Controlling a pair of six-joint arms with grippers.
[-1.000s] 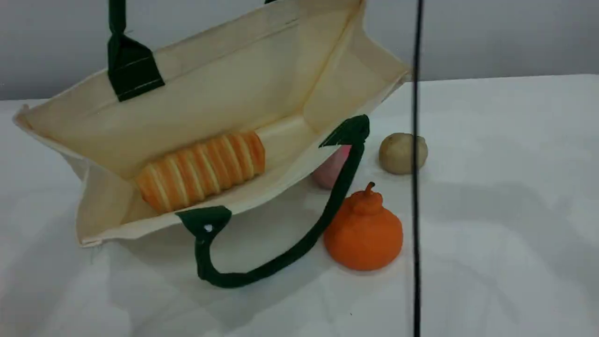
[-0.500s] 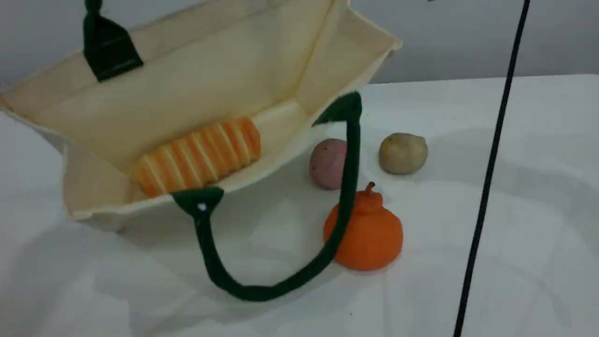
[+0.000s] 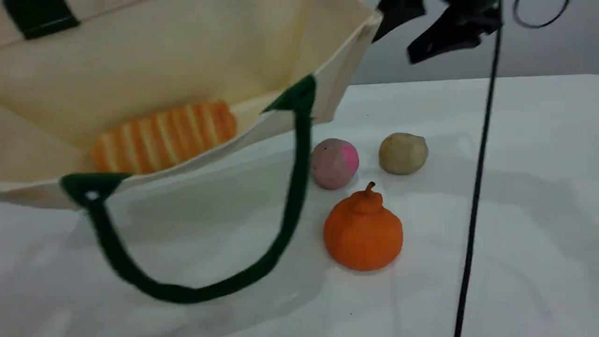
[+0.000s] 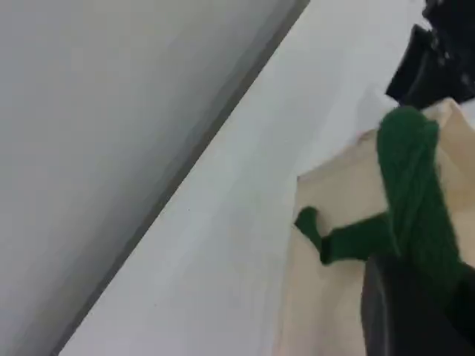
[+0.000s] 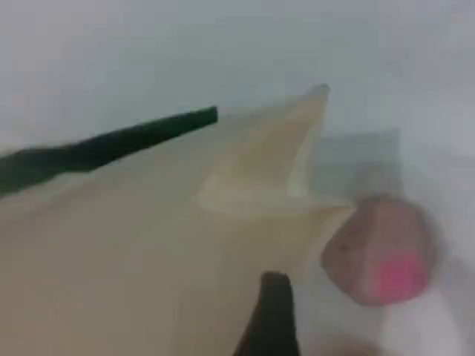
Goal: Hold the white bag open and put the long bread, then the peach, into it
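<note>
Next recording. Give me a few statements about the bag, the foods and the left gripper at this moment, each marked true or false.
1. The long bread lies inside the white bag. True.
2. In the scene view the orange fruit sits nearer the camera than the peach. True.
3. The peach is in the bag. False: it rests on the table, outside the bag.
4. The left gripper is open, clear of the bag. False: it is shut on the bag's green handle.
5. The beige lump touches the peach. False: a gap separates them.
</note>
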